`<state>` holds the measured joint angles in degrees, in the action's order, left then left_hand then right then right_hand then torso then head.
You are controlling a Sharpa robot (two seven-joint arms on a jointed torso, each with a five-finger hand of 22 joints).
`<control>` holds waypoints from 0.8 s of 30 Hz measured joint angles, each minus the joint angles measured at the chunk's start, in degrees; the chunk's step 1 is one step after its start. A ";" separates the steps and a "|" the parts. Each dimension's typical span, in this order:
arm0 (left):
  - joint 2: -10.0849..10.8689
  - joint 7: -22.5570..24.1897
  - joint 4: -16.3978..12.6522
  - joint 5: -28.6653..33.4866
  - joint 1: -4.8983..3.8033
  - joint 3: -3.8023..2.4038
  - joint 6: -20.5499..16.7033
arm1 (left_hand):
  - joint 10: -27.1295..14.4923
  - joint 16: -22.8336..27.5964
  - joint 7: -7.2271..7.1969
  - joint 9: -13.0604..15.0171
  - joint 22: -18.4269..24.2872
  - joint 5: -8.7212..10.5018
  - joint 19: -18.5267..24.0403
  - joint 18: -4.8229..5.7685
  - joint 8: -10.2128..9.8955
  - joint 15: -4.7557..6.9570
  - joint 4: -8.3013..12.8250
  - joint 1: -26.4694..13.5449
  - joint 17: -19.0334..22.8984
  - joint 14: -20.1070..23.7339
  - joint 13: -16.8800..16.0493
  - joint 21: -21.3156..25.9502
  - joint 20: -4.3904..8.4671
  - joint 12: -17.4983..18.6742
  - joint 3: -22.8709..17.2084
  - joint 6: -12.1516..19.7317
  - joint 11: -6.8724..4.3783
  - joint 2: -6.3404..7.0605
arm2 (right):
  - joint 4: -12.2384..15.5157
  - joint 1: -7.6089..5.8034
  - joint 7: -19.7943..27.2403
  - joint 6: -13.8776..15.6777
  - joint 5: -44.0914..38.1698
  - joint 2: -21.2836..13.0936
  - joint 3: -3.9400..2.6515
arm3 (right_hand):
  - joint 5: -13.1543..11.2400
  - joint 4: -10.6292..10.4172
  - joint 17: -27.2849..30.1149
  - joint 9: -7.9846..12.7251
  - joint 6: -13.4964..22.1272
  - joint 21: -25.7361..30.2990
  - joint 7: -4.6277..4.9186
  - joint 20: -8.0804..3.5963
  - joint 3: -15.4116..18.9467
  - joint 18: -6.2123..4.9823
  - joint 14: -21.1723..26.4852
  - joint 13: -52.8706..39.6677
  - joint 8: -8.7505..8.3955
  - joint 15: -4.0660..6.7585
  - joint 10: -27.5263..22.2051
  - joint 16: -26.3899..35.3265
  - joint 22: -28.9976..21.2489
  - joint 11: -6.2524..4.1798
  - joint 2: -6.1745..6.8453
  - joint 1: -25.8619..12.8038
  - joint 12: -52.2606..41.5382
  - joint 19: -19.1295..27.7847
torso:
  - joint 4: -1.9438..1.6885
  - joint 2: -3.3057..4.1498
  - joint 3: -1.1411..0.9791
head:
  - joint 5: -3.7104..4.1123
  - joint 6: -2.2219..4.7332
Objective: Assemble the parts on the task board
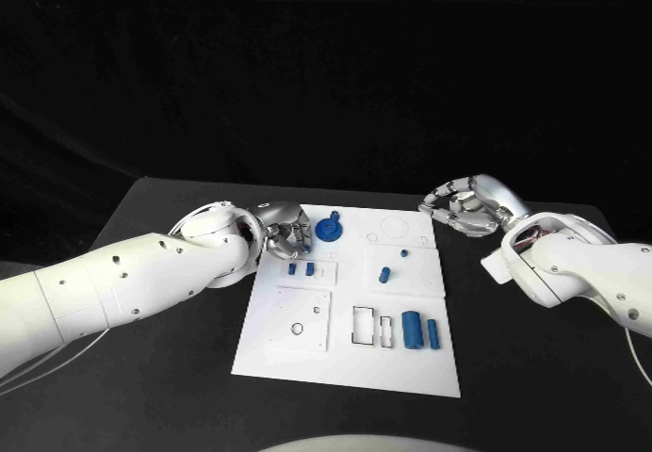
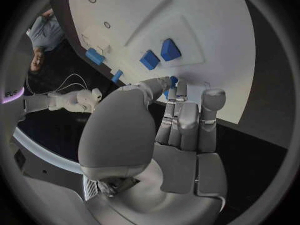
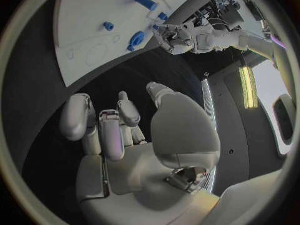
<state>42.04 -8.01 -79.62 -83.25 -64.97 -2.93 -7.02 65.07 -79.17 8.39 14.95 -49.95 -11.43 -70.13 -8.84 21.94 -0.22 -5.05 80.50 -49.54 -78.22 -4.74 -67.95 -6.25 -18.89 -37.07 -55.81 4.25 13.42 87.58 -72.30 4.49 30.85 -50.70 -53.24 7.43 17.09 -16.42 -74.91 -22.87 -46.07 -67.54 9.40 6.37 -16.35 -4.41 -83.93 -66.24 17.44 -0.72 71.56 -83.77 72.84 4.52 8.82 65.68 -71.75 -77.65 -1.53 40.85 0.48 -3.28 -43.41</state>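
Observation:
The white task board (image 1: 350, 363) lies in the middle of the black table. A round blue knob (image 1: 329, 229) stands at its far left corner. My left hand (image 1: 285, 233) hovers right beside this knob and holds a small blue peg. In the left wrist view its fingers (image 2: 187, 112) stretch toward the board's edge, and the thumb tip sits against the peg. My right hand (image 1: 466, 207) hangs over the table off the board's far right corner, fingers loosely curved and empty (image 3: 119, 125).
More blue parts lie on the board: two small blocks (image 1: 301, 269), two small pegs (image 1: 403, 252) (image 1: 384, 275) and two long cylinders (image 1: 423, 331) near a rectangular slot (image 1: 366, 325). Bare black table runs along both sides of the board.

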 measured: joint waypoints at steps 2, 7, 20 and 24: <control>-0.01 -0.11 0.01 0.01 -0.01 -0.01 0.10 | 0.16 0.00 0.00 0.00 0.08 0.00 0.00 0.00 0.00 0.02 0.00 0.00 0.00 -0.02 0.00 0.00 0.00 0.09 0.00 0.00 0.16 0.00 | -0.02 0.01 0.00 0.00 0.00 0.00 0.00 | 0.00 0.00 0.00 0.00 0.00 0.00 0.00 0.00 0.00 0.00 0.00 0.00 0.00 0.00 0.00 0.00 0.00 0.00 0.00 0.00 0.00 0.00 | 0.00 -0.02 0.00 | 0.00 0.00; -0.01 -0.47 0.00 0.02 -0.01 -0.01 0.32 | 0.16 0.00 0.51 -0.36 0.73 -0.01 0.00 0.00 -1.47 -0.07 0.28 -0.47 -0.72 -0.35 0.00 0.00 0.00 1.34 0.28 0.76 0.16 0.46 | -0.04 0.05 0.00 0.00 0.00 -0.02 0.00 | 0.00 0.00 0.00 0.00 0.00 0.00 0.00 0.00 0.00 0.00 0.00 0.00 0.00 0.00 0.00 0.00 0.00 0.00 0.00 0.00 0.00 0.00 | 0.02 -0.05 0.00 | -0.03 0.02; 0.10 -1.54 -0.08 -0.14 0.08 0.07 0.20 | -1.18 0.00 1.41 -2.22 3.51 -0.02 1.62 -0.01 -5.76 -1.02 0.63 -1.39 1.39 0.60 0.35 2.00 -0.58 4.58 0.63 6.38 1.49 2.21 | -0.08 0.10 0.00 0.00 0.00 -0.05 0.00 | 0.00 0.00 0.00 0.00 0.00 0.00 0.00 0.00 0.00 0.00 0.00 -0.01 0.00 0.00 0.00 0.00 0.00 0.00 0.00 0.00 0.00 0.00 | 0.02 -0.05 0.03 | 0.07 0.10; 0.12 -1.68 -0.11 -0.17 0.09 0.07 0.02 | -1.36 0.00 1.43 -2.34 3.85 -0.02 1.70 -0.01 -5.98 -1.14 0.63 -1.39 1.65 0.73 0.34 2.23 -0.66 4.75 0.63 6.77 1.67 2.21 | -0.11 0.12 -0.02 0.00 0.00 -0.05 0.00 | 0.00 -0.24 0.00 0.00 0.00 0.00 0.00 -0.21 0.24 0.00 0.00 0.15 0.00 0.00 0.00 0.00 -0.13 0.00 0.00 0.00 0.22 0.21 | 0.02 -0.05 0.03 | 0.08 0.09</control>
<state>42.16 -9.70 -79.73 -83.42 -64.88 -2.86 -7.00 63.71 -79.17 9.81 12.61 -46.10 -11.45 -68.43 -8.85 15.96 -1.36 -4.41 79.11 -47.89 -77.49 -4.40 -65.73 -6.91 -14.14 -36.44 -49.04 5.92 15.63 87.46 -72.18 4.47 30.85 -50.70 -53.29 7.43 17.09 -16.66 -74.90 -22.87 -46.07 -67.54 9.40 6.16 -16.11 -4.41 -83.93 -66.09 17.44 -0.72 71.56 -83.77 72.72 4.52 8.82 65.68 -71.53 -77.43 -1.52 40.79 0.51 -3.21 -43.31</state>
